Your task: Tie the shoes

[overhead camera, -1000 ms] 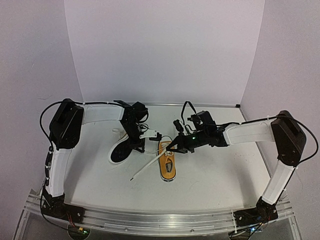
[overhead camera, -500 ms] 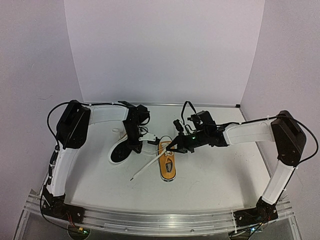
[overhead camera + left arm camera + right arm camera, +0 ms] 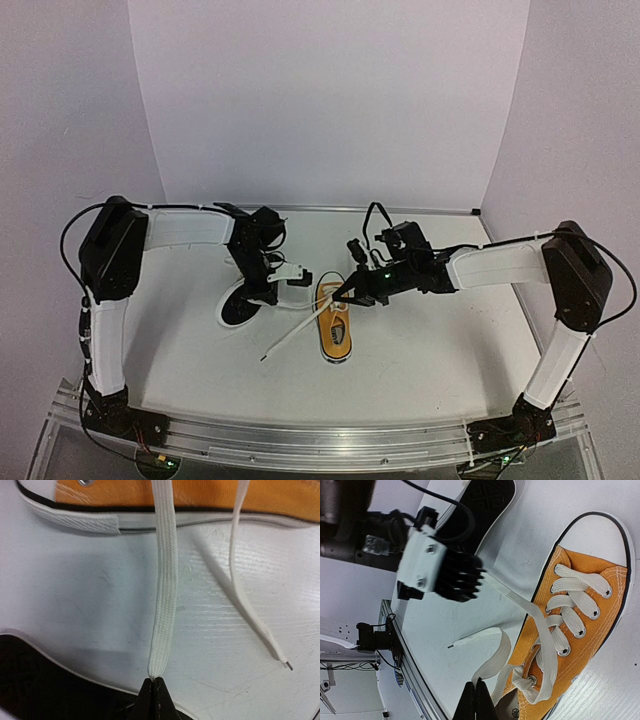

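The orange canvas shoe (image 3: pixel 335 325) lies mid-table, toe toward the back wall. Left of it, the other shoe (image 3: pixel 243 300) shows its black sole. My left gripper (image 3: pixel 156 682) is shut on a flat white lace (image 3: pixel 165 580) that runs taut from the orange shoe (image 3: pixel 175 495); in the overhead view the left gripper (image 3: pixel 300 275) sits between the two shoes. My right gripper (image 3: pixel 479 682) is shut on the other lace (image 3: pixel 502 655) near the shoe's top eyelet (image 3: pixel 534 680). That lace's free end (image 3: pixel 290 338) trails toward the front left.
The black-soled shoe (image 3: pixel 30 680) lies directly under my left wrist. A metal rail (image 3: pixel 320 440) runs along the table's front edge, and white walls (image 3: pixel 320 100) close the back and sides. Cables (image 3: pixel 375 215) loop above the right wrist.
The left gripper has closed onto the lace and drawn slightly left, with the left arm's elbow swinging outward. The right gripper and the orange shoe have not moved.
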Available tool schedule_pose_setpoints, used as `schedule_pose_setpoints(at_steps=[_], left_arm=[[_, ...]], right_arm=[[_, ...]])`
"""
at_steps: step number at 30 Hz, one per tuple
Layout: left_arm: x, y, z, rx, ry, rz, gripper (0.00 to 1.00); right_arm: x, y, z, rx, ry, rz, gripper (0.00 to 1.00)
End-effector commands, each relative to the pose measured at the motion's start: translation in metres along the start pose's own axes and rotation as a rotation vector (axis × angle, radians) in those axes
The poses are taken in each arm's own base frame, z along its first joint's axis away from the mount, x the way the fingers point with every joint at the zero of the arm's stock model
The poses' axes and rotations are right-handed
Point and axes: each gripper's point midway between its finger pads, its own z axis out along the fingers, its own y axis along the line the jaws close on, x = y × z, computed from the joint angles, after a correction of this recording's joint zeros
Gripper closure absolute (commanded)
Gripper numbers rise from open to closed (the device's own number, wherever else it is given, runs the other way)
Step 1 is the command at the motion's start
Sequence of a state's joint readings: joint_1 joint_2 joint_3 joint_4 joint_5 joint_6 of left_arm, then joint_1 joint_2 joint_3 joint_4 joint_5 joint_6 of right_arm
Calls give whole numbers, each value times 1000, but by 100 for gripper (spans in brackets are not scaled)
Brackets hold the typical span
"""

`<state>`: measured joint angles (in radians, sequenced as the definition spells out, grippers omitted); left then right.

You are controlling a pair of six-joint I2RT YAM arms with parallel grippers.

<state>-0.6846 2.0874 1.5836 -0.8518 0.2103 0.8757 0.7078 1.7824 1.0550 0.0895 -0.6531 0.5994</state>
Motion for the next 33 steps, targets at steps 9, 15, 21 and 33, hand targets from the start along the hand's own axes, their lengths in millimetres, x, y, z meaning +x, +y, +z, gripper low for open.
schedule_pose_setpoints(at_steps=[9,15,21,33], left_arm=[[-66,-62,-108,-178,-383,37,100],[-68,-100,-97,-129,-328,38,100],[-62,-132,-75,-59,-264,59,100],[-35,-173,-35,79,-146,0,100]], right_arm=[[-31,10,-6,-4,-81,-38,100],[-45,18,-12,-21,-104,-56,100],[-46,14,-10,-14,-100,-54,100],[-37,10,-12,-8,-85,-47,100]])
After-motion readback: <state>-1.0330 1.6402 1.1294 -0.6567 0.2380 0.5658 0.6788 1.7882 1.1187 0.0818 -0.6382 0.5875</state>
